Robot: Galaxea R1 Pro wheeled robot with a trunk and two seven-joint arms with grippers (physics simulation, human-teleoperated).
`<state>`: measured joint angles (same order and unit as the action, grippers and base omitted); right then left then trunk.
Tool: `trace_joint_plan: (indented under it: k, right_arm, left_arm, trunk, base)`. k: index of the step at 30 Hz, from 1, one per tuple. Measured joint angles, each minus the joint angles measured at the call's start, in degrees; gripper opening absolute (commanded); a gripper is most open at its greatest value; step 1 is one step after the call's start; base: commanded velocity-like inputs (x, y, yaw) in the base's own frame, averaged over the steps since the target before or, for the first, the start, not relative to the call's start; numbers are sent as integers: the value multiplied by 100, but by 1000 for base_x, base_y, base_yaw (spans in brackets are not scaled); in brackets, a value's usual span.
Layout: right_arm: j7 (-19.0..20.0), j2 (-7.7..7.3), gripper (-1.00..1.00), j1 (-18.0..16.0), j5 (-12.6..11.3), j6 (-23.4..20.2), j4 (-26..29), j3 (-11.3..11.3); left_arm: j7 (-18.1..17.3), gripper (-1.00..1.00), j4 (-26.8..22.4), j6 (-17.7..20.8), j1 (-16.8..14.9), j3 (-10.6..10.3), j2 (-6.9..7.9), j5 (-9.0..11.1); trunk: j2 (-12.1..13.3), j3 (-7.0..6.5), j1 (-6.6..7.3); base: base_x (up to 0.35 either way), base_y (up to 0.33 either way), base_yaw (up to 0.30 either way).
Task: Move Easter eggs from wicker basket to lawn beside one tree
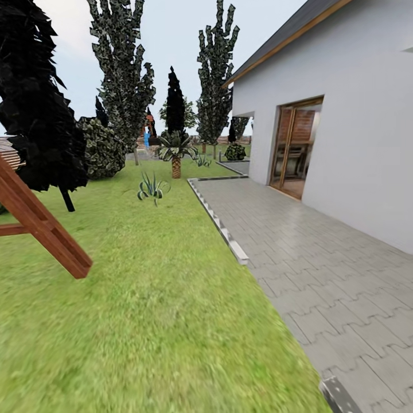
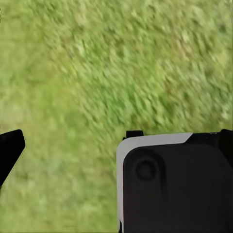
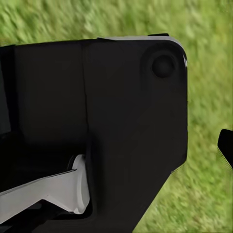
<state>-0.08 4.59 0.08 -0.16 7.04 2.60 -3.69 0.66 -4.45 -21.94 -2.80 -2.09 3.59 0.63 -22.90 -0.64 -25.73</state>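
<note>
Setting: wide, flat, bright green lawn (image 1: 155, 298) runs beside grey interlocking paving stones (image 1: 321, 252), which lie along a white house wall (image 1: 355, 115) with a wood-framed glass door (image 1: 293, 148).
Far ground: tall, thin, dark-leaved trees (image 1: 123, 74) stand at the back of the lawn; a short palm with a scaly trunk (image 1: 176, 155) and a small spiky green plant (image 1: 152, 189) stand nearer, close to the paving edge.
Left edge: slanted reddish-brown wooden beam (image 1: 43, 223) meets the grass, with a dark cone-shaped tree (image 1: 34, 97) behind it.
Arm pose: both wrist cameras look down on blurred grass, with a black rounded robot body part close in front of each lens.
Left gripper: one black fingertip (image 2: 9, 150) shows at the picture's edge over the grass; whether the pincer is apart or together cannot be told, and nothing is seen held.
Right gripper: one black fingertip (image 3: 225, 145) shows at the picture's edge over the grass; its opening cannot be told either.
View difference: head view gives the garden and house; wrist views give grass and robot body at close range.
Task things: lawn is underfoot; eggs and basket cannot be placed from these views.
</note>
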Motion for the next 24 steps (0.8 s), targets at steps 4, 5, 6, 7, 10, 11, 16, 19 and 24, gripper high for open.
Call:
trace_joint_plan:
  k: [4,5,6,7,10,11,16,19,24]
  right_arm:
    - [0,-3,100,0,0,-2,2,-1]
    - [0,-3,100,0,0,-2,1,-3]
    - [0,-3,100,0,0,-2,0,-4]
    - [0,-4,100,0,0,-2,-1,-8]
    - [0,-4,100,0,0,-2,0,-12]
    - [0,-4,100,0,0,-1,0,-13]
    - [0,-4,100,0,0,-1,3,-10]
    - [0,-2,100,0,0,-1,4,-5]
    - [0,4,100,0,0,-7,4,9]
  left_arm:
    - [-2,100,-1,-14,2,-5,1,-4]
    - [-2,100,-1,-15,2,-5,1,-3]
    - [-2,100,-1,-18,2,-5,3,-3]
    - [-2,100,-1,-22,2,-6,3,-2]
    - [-2,100,-5,-27,1,-6,2,-3]
    - [-2,100,-6,-39,1,-6,1,-5]
    - [-2,100,-2,-250,1,-13,1,-34]
    - [-2,100,-1,-297,1,-15,2,-44]
    - [-2,100,0,-330,1,-22,0,-60]
  trunk:
    - [0,0,0]
    - [0,0,0]
    - [0,0,0]
    - [0,0,0]
    - [0,0,0]
    - [0,0,0]
    - [0,0,0]
    - [0,0,0]
    - [0,0,0]
  base:
    - [336,0,160]
    - [336,0,207]
    - [336,0,187]
    - [336,0,156]
    - [336,0,96]
    - [336,0,51]
    - [336,0,21]
    - [336,0,7]
    - [336,0,34]
